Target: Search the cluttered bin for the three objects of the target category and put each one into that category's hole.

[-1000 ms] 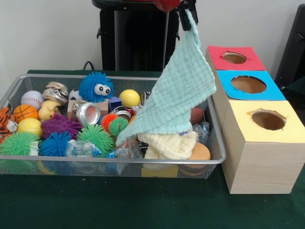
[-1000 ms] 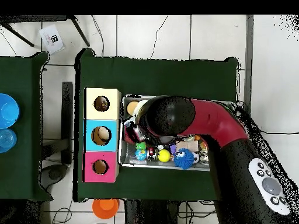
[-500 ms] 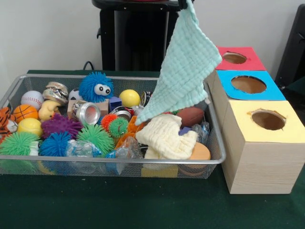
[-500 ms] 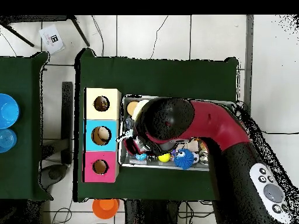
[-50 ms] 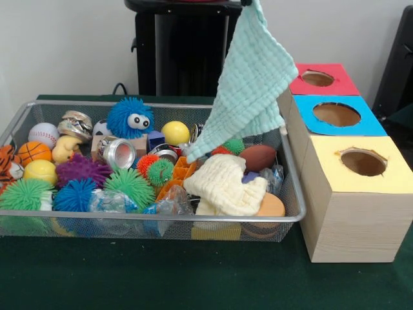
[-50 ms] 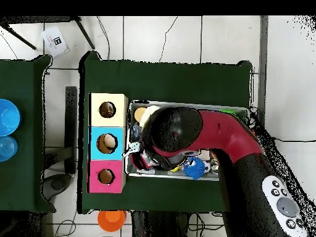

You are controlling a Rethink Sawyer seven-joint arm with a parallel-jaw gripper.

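Hanging mint cloth (image 5: 253, 81) above wire bin (image 5: 290, 194).

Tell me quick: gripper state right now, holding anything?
Gripper: shut on the mint green cloth, which hangs from the frame's top edge above the wire bin; the gripper itself is out of sight there.

Arm (image 6: 228, 133): red and black, reaching in from the lower right of the overhead view and bending left across the scene.
Wrist (image 6: 173, 129): the large rounded black housing is sitting at the arm's left end, facing down.
Gripper: showing only as a dark sliver at the front view's top edge (image 5: 246, 2); fingers not readable.
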